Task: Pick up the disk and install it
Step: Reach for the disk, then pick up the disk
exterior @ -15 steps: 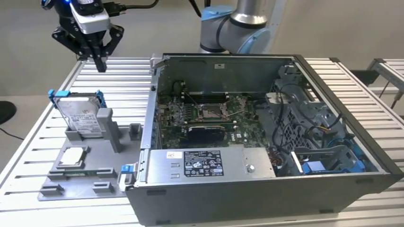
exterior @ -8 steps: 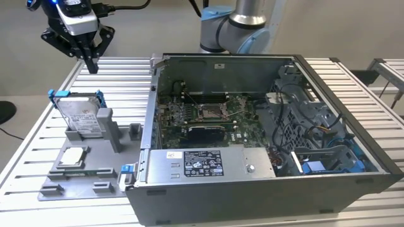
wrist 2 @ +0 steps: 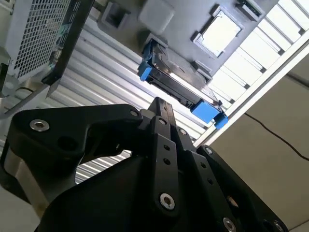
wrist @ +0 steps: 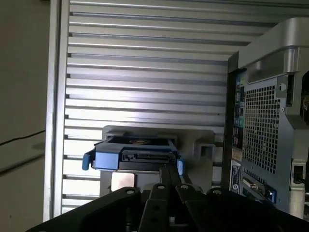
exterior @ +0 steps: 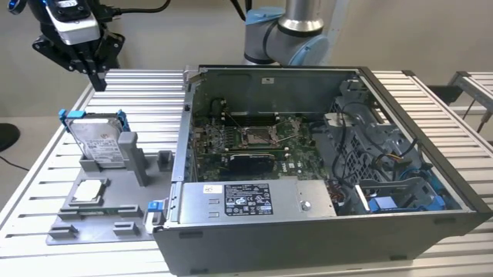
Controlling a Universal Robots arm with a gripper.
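Pickup is looking like the step in hand: the gripper (exterior: pixel 99 86) is hanging above the slatted table (exterior: pixel 146 86), higher than the disk (exterior: pixel 100 141) and apart from it, touching nothing. Its two black fingers are appearing pressed together, with nothing between them. The disk is standing on edge in a grey holder (exterior: pixel 129 151) on the exterior view's left of the open computer case (exterior: pixel 308 242), with its blue frame showing along the upper edge. In both wrist views it is lying just past the fingertips. Doing this well is probably meaning spreading the fingers before descending and lining them up across the disk's blue ends rather than its flat faces. It is also meaning coming down squarely, so the holder is not getting knocked and the disk is lifting straight out.
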